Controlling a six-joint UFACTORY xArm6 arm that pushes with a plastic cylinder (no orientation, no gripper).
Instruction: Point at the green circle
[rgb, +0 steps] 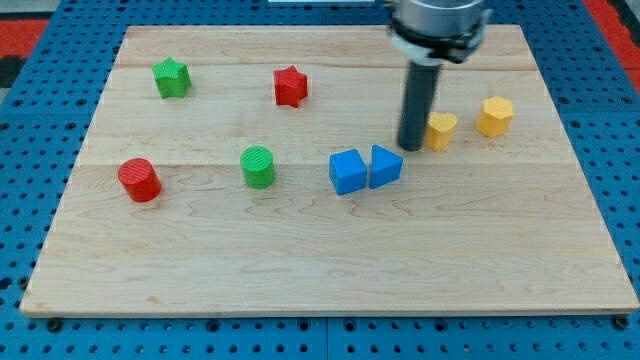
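The wooden board (330, 270) is the largest thing here, pale and lying on a blue pegboard table (30, 200) with rows of small holes; at the view's top corners a red surface shows. From the view's top the arm comes down and ends in the dark rod. My tip (410, 148) rests on the board toward the view's right, just beside the yellow block (440, 130) on its left side, and a little above the blue triangular block (384, 166). The rod is one solid piece, so nothing on it opens, closes or holds anything.

The green circle (258, 166) stands upright left of centre, well apart from my tip. Between them sit the blue cube (347, 171) and its blue neighbour, which almost touch each other. I judge the pointing step is not yet done, since the tip is far from the target. The next move calls for a travel toward the view's left, passing above the two blue blocks so they are not pushed, and stopping near the circle without touching it.

Other pieces are the red cylinder (139, 180), the green star (171, 77), the red star (290, 86) and the yellow hexagon (494, 116).
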